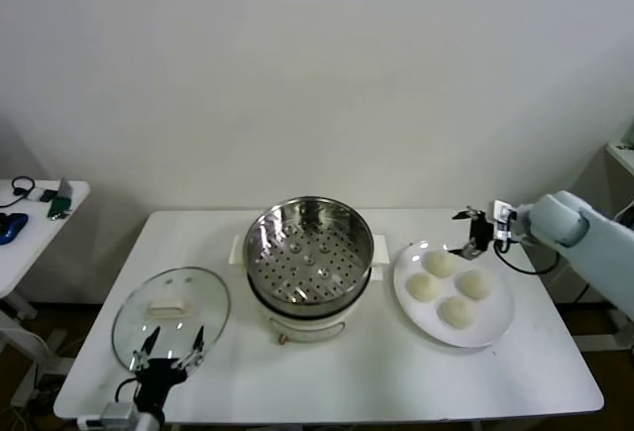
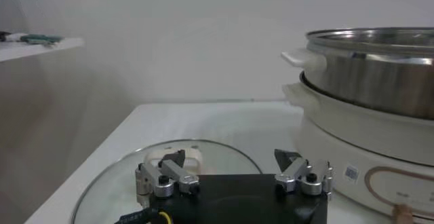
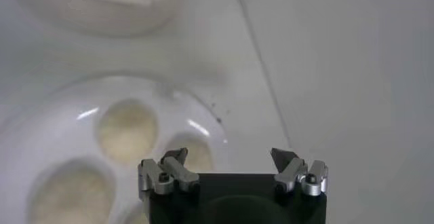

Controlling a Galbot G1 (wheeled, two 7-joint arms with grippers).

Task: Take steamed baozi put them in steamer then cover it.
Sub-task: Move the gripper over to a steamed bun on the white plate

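On the steamer (image 2: 380,130), no writing is legible.

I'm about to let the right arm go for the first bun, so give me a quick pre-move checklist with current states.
1. Steamer uncovered, basket empty: ok.
2. Four baozi on the white plate, none taken: ok.
3. Right gripper open, above the plate's far edge: ok.
4. Right gripper centred over one bun: not ok, it sits off to the side.
5. Glass lid flat on the table, clear of the steamer: ok.
6. Left gripper open, empty, near the lid: ok.
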